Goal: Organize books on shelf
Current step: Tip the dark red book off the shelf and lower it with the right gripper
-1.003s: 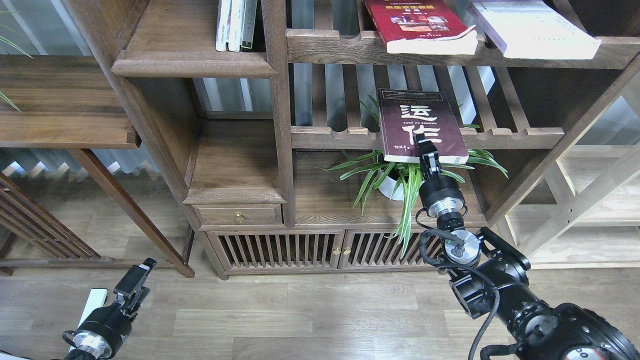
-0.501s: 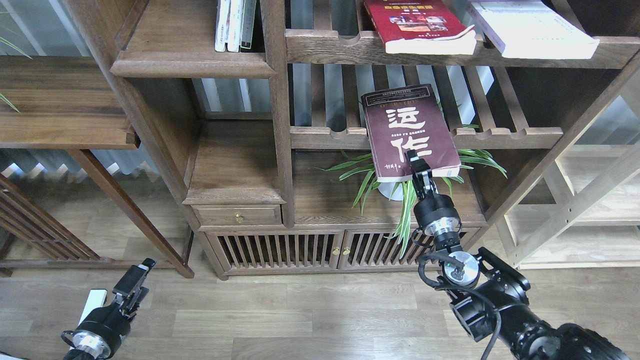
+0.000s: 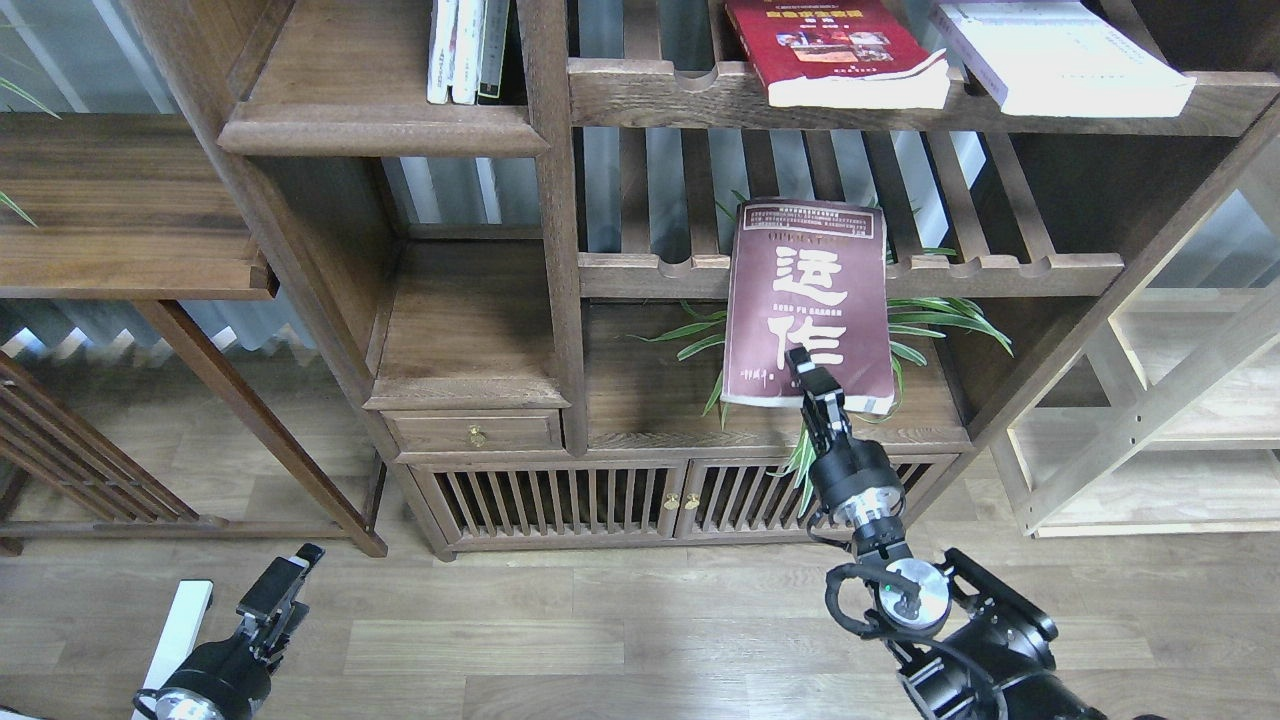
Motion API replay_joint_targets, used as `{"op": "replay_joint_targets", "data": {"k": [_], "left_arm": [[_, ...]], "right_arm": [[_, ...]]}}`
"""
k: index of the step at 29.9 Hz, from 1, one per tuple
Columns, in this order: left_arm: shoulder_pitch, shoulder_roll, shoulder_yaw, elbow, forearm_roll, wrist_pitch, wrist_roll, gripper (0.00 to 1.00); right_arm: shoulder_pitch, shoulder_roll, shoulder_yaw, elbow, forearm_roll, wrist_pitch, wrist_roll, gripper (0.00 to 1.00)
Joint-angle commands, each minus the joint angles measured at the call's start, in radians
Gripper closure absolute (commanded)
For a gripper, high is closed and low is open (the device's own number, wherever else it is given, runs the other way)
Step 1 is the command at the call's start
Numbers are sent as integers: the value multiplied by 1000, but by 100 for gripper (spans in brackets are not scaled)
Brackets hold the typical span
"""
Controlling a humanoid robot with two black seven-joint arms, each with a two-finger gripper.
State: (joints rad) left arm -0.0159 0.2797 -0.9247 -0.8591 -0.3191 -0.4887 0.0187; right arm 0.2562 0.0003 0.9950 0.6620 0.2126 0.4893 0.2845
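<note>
The dark maroon book (image 3: 808, 300) with big white characters hangs in front of the bookcase, its top edge level with the middle slatted shelf (image 3: 1000, 272). My right gripper (image 3: 810, 385) is shut on its lower edge. The bright red book (image 3: 835, 50) and the thick white book (image 3: 1060, 55) lie flat on the upper slatted shelf. The solid moulded-edge shelf (image 3: 380, 128) is at the upper left. My left gripper (image 3: 285, 580) is low at the bottom left, holding nothing; its fingers are too dark to tell apart.
Thin pale-spined books (image 3: 465, 50) stand upright at the solid shelf's right end. A potted spider plant (image 3: 940, 320) sits behind the held book. A second solid ledge (image 3: 468, 385) lies above a small drawer (image 3: 478, 432). A pale wood rack (image 3: 1150, 400) stands to the right.
My right gripper has drawn the maroon book down, left and toward me, off the middle slatted shelf. The left gripper has sunk slightly.
</note>
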Motion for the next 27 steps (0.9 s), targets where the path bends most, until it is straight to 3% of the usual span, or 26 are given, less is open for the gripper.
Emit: {"op": "replay_joint_targets", "data": {"k": [1, 16, 27], "left_arm": [[13, -2, 9, 0, 0, 0, 0, 0], [42, -19, 107, 2, 2, 0, 6, 0], [-24, -25, 115, -12, -95, 0, 6, 0]], "right_arm": [[-40, 0, -2, 1, -12, -1, 1, 96], [-161, 0, -55, 5, -71, -1, -1, 96], [-150, 0, -237, 53, -79, -1, -15, 95]]}}
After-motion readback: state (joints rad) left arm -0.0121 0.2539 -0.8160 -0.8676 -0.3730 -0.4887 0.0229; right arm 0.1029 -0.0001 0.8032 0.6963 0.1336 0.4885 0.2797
